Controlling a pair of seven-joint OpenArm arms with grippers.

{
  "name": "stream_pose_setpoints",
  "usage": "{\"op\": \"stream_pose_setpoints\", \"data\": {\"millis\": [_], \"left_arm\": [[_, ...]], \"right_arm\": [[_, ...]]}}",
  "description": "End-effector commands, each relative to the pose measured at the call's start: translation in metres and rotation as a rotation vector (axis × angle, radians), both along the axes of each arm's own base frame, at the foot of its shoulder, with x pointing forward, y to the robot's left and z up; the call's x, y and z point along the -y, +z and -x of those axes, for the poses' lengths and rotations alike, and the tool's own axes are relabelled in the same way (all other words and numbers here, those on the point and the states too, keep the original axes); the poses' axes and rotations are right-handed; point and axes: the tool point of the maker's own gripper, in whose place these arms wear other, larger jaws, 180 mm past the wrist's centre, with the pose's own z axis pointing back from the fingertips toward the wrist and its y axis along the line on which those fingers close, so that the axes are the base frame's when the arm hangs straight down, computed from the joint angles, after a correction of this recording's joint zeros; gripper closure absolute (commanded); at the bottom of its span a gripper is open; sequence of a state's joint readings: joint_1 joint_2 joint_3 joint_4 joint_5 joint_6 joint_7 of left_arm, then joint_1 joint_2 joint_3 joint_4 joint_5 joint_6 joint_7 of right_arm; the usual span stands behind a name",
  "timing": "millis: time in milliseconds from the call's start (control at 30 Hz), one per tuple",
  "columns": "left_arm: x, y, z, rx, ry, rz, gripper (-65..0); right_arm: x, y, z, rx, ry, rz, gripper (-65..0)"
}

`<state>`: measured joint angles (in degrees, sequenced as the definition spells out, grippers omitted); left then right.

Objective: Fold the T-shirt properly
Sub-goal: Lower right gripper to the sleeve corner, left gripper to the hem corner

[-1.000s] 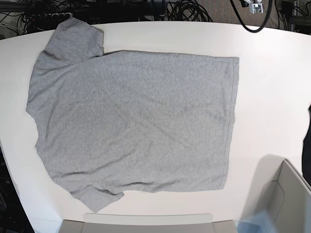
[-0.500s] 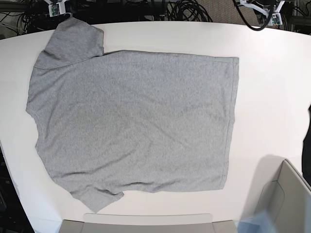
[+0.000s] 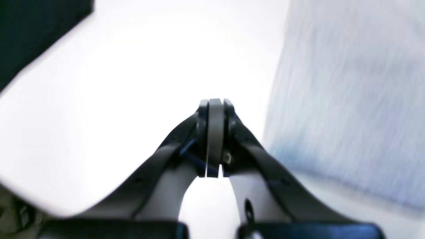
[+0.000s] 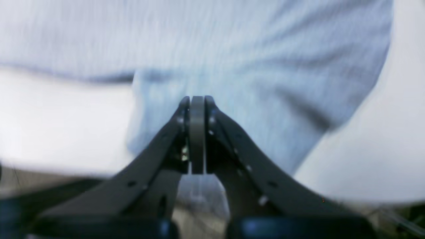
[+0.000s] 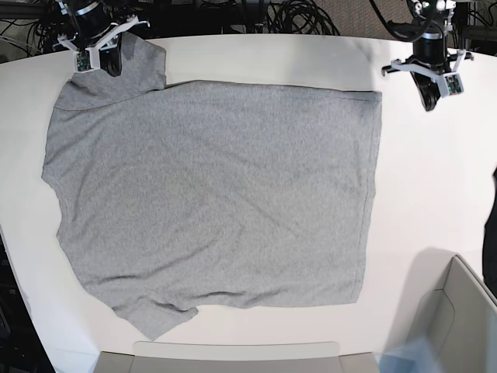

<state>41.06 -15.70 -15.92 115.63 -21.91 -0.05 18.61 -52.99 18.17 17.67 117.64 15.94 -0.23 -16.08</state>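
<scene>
T-shirt (image 5: 210,198) spread flat, plain grey side up, over the left and middle of the white table (image 5: 435,194). Collar end toward the table's left edge, hem a straight line toward the right. One sleeve up at the far left corner, the other down by the near edge. Light creases across the body; no lettering in sight.

Right gripper (image 5: 113,68) above the far left corner, over the upper sleeve. Jaws pressed together, nothing between them. Right wrist view blurred: closed gripper (image 4: 197,99) with sleeve cloth (image 4: 232,66) under and beyond it, bare table on either side. Not touching the cloth but well above it.

Left gripper (image 5: 429,101) near the far right corner, over bare table, just beside the hem's far corner and apart from it. Jaws likewise together and empty. Left wrist view, also blurred: closed gripper (image 3: 214,101) over white tabletop, shirt edge (image 3: 348,99) off to one side.

Grey box (image 5: 458,311) at the near right corner. Dark cables (image 5: 303,15) beyond the far edge.
</scene>
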Motion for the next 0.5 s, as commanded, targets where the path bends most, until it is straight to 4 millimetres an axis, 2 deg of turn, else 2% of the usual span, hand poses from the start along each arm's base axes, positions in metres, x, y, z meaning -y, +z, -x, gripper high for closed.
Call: {"op": "stream_pose_setpoints", "data": {"millis": [0,100,200,300,367,467], "left_arm": [[0.001,0.016,-0.012,0.066,-0.01,-0.013,0.0],[0.004,0.029,-0.033,0.155,0.003,0.06,-0.2],[0.009,0.038,-0.046,0.218,0.01,0.17,-0.4],[0.031,0.044,-0.056,0.251,-0.102,0.238,-1.8],[0.04,0.045,-0.057,0.252,-0.157,0.244,-4.3],[0.043,0.042,-0.056,0.231,-0.172,0.251,-7.6]], "right_arm": [[0.0,0.011,-0.009,0.05,0.007,0.003,-0.1],[-0.002,0.017,-0.024,0.097,-0.001,-0.006,-0.1],[-0.003,0.024,-0.037,0.141,-0.022,-0.02,-0.3],[-0.003,0.026,-0.044,0.145,-0.02,-0.02,-0.7],[-0.003,0.025,-0.049,0.135,-0.023,-0.018,-3.6],[-0.004,0.025,-0.052,0.123,-0.037,-0.063,-12.2]]}}
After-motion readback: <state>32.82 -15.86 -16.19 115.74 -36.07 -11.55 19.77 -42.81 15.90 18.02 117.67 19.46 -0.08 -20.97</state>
